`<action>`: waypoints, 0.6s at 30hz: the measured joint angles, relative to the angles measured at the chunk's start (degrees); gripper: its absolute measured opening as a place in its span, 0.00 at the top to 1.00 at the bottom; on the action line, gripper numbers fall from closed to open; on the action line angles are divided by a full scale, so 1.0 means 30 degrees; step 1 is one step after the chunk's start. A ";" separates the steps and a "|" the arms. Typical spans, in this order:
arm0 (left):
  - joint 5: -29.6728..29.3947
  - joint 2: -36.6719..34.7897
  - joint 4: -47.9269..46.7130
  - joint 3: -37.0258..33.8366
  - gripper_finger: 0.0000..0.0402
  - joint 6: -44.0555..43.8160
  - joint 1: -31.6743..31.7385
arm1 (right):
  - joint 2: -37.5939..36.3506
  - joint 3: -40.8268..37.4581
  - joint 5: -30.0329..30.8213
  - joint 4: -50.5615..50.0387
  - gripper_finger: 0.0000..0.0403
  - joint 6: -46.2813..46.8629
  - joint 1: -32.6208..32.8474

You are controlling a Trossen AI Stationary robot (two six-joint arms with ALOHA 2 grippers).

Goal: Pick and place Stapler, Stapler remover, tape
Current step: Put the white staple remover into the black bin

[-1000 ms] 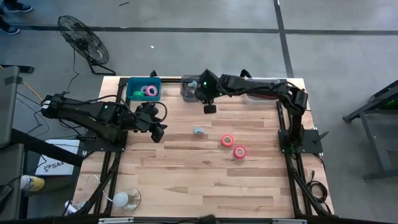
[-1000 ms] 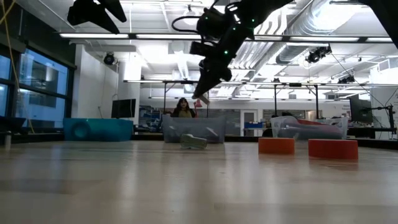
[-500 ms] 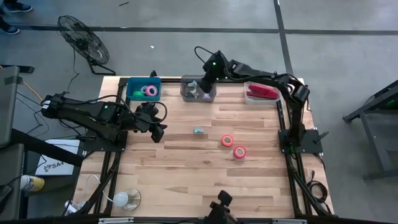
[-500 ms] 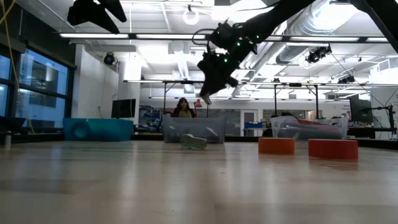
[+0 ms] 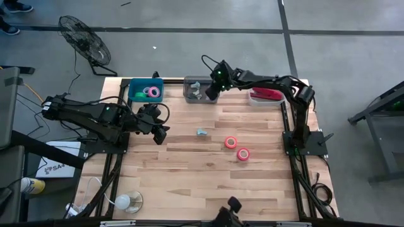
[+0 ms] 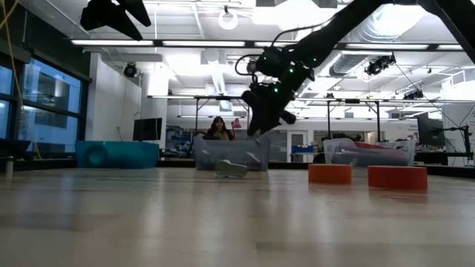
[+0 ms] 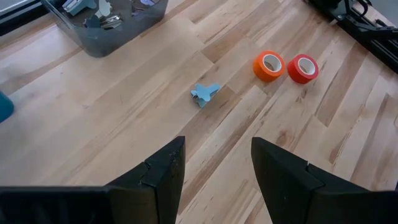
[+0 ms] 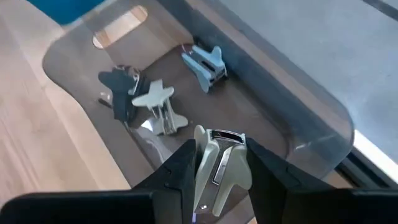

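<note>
My right gripper [image 5: 212,94] hangs over the grey bin [image 5: 192,96] at the table's far edge, shut on a cream staple remover [image 8: 219,163]. Inside the bin lie a blue [image 8: 205,62], a black [image 8: 121,94] and a white staple remover [image 8: 158,107]. Another light-blue staple remover [image 5: 201,132] lies on the bare wood, with an orange tape roll [image 5: 231,142] and a red tape roll [image 5: 243,154] to its right. The red stapler [image 5: 266,95] lies in a clear bin. My left gripper [image 7: 214,168] waits open at the table's left. My right gripper pinches the cream staple remover by its two flat sides [image 8: 202,171], one finger [image 8: 180,171] on each side. It comes from above, slanting toward the left. The remover is lifted clear above the grey bin's floor and points out past the fingertips.
A teal bin [image 5: 136,94] at the far left holds pink tape rolls [image 5: 151,91]. The clear bin [image 5: 252,101] stands right of the grey bin. Bare wood stretches across the near half of the table [image 5: 208,189]. A person [image 6: 217,130] shows in the room behind.
My right gripper has carried the cream staple remover from the table in front of the grey bin toward the far edge, until it was over the bin, then sunk a little. It has stayed shut on the remover. The left arm has kept still.
</note>
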 joint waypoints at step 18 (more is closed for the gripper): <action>0.0040 0.0000 0.0000 0.0000 0.55 0.0005 0.0000 | 0.0000 -0.0633 -0.1681 -0.0661 0.67 -0.0115 -0.0028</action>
